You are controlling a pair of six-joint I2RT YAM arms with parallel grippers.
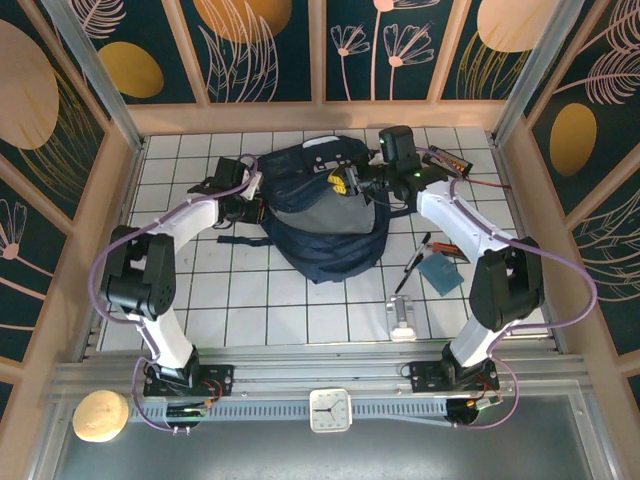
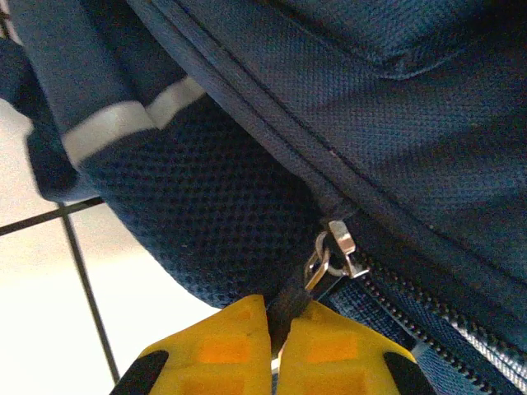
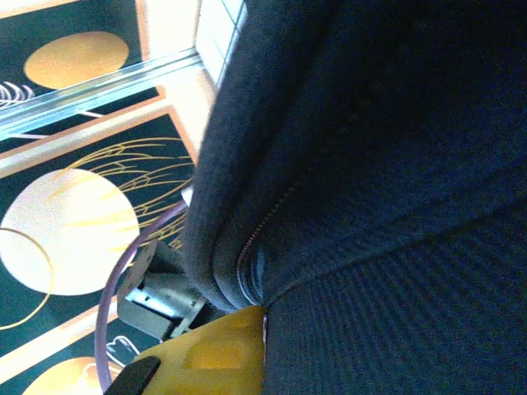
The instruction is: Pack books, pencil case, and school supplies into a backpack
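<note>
The backpack [image 1: 325, 225] is dark blue with a grey patch and a pale white stripe [image 2: 123, 119]. Its zip pull [image 2: 336, 253] is shiny silver, and the zip tab [image 2: 288, 300] is dark. The left claw [image 2: 276, 329] has bright yellow fingers [image 2: 226, 350]. The counter [image 1: 270, 300] is white with thin dark lines that make squares. The notebook [image 1: 441, 272] is blue-green. The pen [image 1: 410, 268] is black. The left arm [image 1: 190, 215] and right arm [image 1: 455, 215] are white and black, with purple cables [image 1: 95, 275]. The walls [image 1: 255, 50] are dark blue with gold circles and pink plant drawings.
</note>
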